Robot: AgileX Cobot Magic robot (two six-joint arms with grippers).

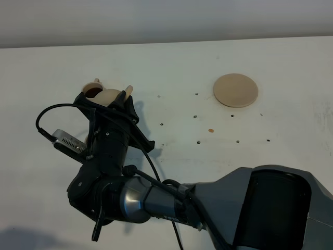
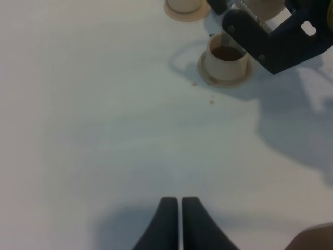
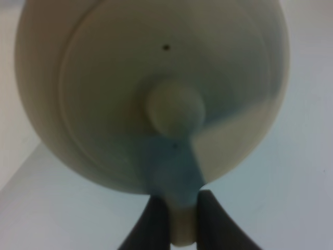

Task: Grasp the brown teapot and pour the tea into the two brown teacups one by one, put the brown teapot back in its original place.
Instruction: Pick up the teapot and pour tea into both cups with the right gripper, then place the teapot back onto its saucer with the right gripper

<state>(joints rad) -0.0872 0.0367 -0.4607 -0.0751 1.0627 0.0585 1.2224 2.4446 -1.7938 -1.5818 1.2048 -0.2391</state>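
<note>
My right gripper (image 1: 115, 103) reaches across to the far left and is shut on the loop handle of the brown teapot (image 1: 108, 96). The right wrist view shows the teapot's lid and knob (image 3: 174, 107) up close, with the handle clamped between the fingers of that gripper (image 3: 179, 221). The pot is held tilted over the teacups. One teacup (image 2: 225, 58) stands on its saucer with dark tea in it. The second teacup (image 2: 184, 5) is at the frame edge. One cup with a dark inside (image 1: 93, 91) shows beside the pot. The round tan coaster (image 1: 235, 90) lies bare at the far right. My left gripper (image 2: 179, 224) is shut and empty.
The white table (image 1: 208, 62) has small dark marks and an orange spot (image 1: 210, 130). A few brown drops (image 2: 210, 100) lie near the filled cup's saucer. The right arm's black body (image 1: 119, 172) and cables cover the near left of the table.
</note>
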